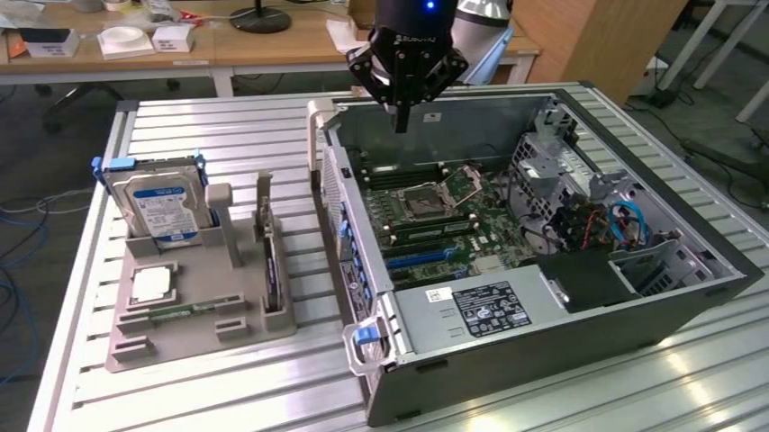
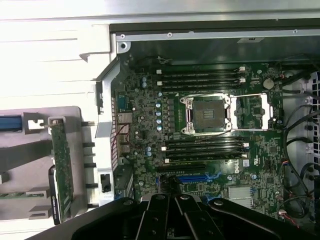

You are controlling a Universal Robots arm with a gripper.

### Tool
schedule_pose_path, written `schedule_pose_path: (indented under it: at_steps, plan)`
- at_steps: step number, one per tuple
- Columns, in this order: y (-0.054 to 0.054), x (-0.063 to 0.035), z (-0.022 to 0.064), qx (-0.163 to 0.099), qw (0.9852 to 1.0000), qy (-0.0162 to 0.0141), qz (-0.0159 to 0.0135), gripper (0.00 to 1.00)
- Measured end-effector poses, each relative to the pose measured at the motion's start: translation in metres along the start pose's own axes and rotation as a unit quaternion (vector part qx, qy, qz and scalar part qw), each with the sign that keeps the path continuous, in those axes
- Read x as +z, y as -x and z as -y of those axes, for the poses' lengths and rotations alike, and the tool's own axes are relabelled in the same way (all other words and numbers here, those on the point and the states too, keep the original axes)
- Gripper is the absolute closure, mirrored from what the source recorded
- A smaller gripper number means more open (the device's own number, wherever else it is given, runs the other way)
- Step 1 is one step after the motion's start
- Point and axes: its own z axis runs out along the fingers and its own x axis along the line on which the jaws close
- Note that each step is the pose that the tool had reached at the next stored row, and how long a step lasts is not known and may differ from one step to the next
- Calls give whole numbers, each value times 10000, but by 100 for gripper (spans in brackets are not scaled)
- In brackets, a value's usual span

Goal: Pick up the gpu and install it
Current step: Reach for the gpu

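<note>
The gpu (image 1: 268, 261) stands thin edge-on in a slot of the grey holder (image 1: 198, 328), on the exterior view's left of the open computer case (image 1: 541, 342). In the wrist view the gpu (image 2: 62, 167) shows as a narrow green board with a black part at one end. My gripper (image 1: 402, 121) hangs above the far end of the case, over the motherboard (image 1: 433, 216), well apart from the gpu. Its fingers (image 2: 175, 215) are shut together with nothing between them.
A blue-labelled hard drive (image 1: 162, 207) stands upright in the holder, with a processor chip (image 1: 150, 283) and a memory stick (image 1: 180, 310) lying nearer the front. Inside the case sit the empty processor socket (image 2: 207, 114), a blue slot (image 2: 192, 178) and the power supply (image 1: 481, 301). A desk (image 1: 180, 54) stands behind.
</note>
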Motion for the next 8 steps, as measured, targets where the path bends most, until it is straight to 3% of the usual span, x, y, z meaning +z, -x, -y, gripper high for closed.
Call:
schedule_pose_path:
  at_steps: [8]
  plan:
    - [-41,0,3,0,10000,0,0,90]
